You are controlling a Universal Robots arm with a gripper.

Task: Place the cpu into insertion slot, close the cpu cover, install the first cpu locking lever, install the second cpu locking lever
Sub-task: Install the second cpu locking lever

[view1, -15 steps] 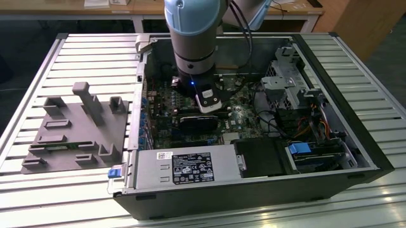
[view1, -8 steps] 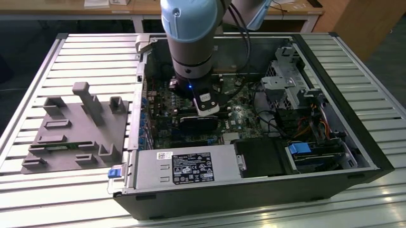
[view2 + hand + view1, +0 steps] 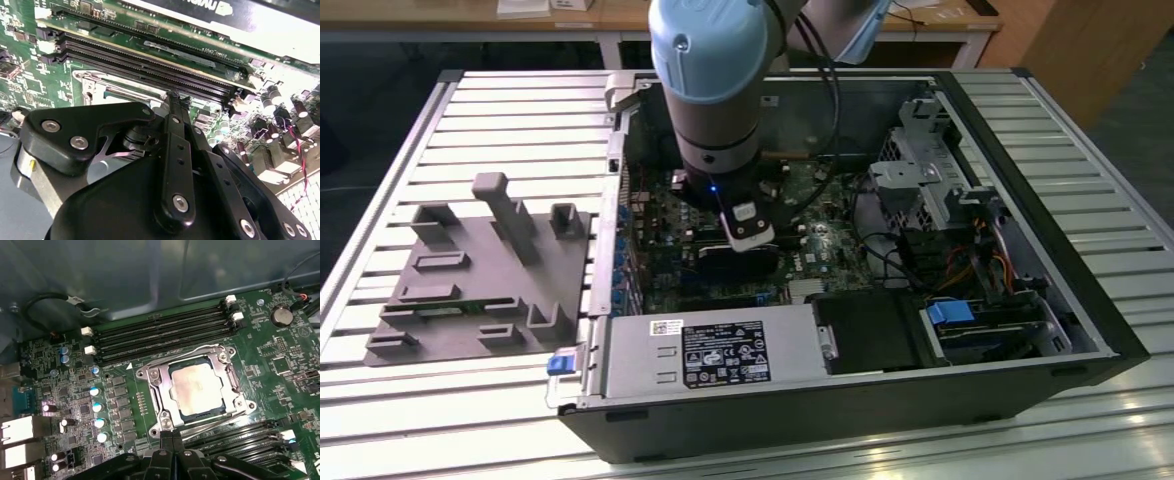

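Observation:
The cpu (image 3: 197,387), a silvery square chip, lies flat in the insertion slot (image 3: 227,356) on the green board. The cpu cover (image 3: 155,380), a thin silver frame, lies down around it, and the chip shows through its window. One thin wire lever (image 3: 215,422) runs slanted along the near side of the socket. My gripper (image 3: 173,439) is shut, with its black fingertips at that lever's end; contact cannot be told. In the exterior view the gripper (image 3: 747,245) reaches down into the open computer case. In the second wrist view the gripper (image 3: 175,100) hides most of the socket (image 3: 95,85).
Black memory slots (image 3: 160,335) run beside the socket, with a row of capacitors (image 3: 97,405) on another side. A grey power supply box (image 3: 707,355) and a drive cage (image 3: 947,190) crowd the case. A grey fixture plate (image 3: 467,270) lies at the exterior view's left.

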